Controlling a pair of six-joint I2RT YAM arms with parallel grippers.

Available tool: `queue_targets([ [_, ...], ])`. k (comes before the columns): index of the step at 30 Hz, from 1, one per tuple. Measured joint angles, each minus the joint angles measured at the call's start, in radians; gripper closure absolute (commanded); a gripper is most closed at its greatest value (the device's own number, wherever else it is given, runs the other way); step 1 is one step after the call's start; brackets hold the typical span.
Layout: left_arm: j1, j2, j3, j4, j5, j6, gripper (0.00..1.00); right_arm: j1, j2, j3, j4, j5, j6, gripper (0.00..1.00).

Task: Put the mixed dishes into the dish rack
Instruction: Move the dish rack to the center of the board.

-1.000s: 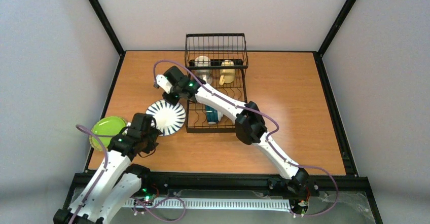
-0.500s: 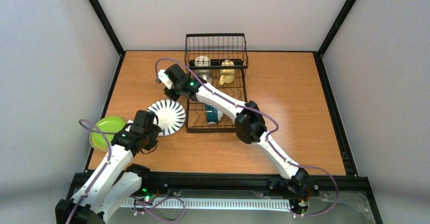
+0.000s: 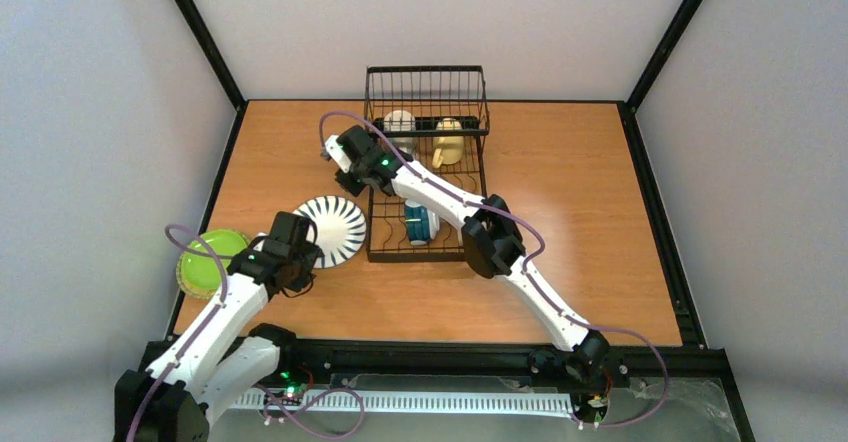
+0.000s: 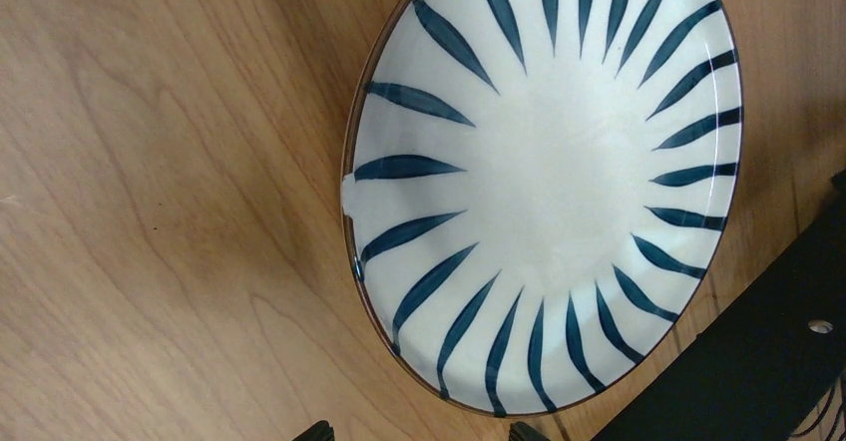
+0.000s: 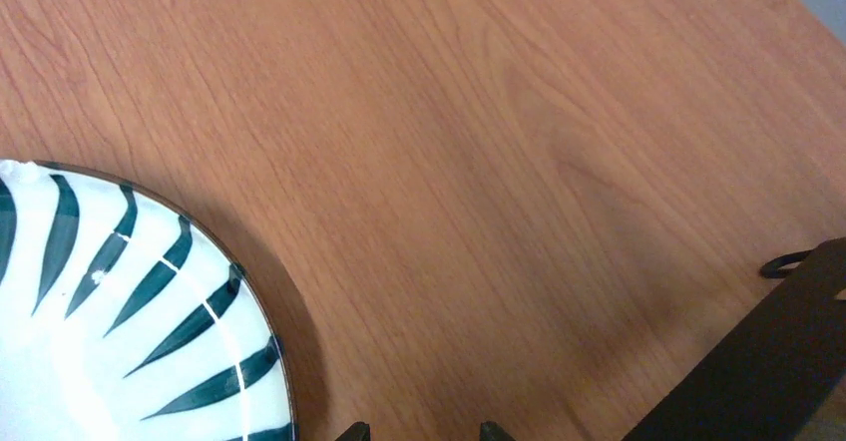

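Note:
The black-and-white striped plate (image 3: 332, 230) lies flat on the table, just left of the black wire dish rack (image 3: 428, 252). My left gripper (image 3: 303, 258) is open and empty at the plate's near-left rim; the left wrist view shows the plate (image 4: 549, 182) just beyond its fingertips (image 4: 319, 431). My right gripper (image 3: 340, 160) is open and empty above bare table beyond the plate (image 5: 120, 331). The lime-green plate (image 3: 208, 260) lies at the left edge. A cream mug (image 3: 400, 122), a yellow mug (image 3: 448, 144) and a teal-and-white cup (image 3: 420, 225) are in the rack. The cream bowl is out of view; the tan plate's rim shows under the lime-green plate.
The right arm (image 3: 440, 202) stretches diagonally over the rack's near part. The gripper mount's dark edge shows at lower right in the left wrist view (image 4: 758, 361) and in the right wrist view (image 5: 768, 361). Black frame rails (image 3: 220, 172) border the table.
My right gripper has drawn back from the striped plate's far rim toward the rack's far end. My left gripper has moved right, up to the plate's near rim.

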Motion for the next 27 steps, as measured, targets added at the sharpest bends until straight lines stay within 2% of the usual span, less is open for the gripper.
queue_targets([
  [27, 0.0, 0.005, 0.0, 0.025, 0.033, 0.0, 0.0, -0.008, 0.011, 0.016, -0.005, 0.11, 0.086, 0.37],
])
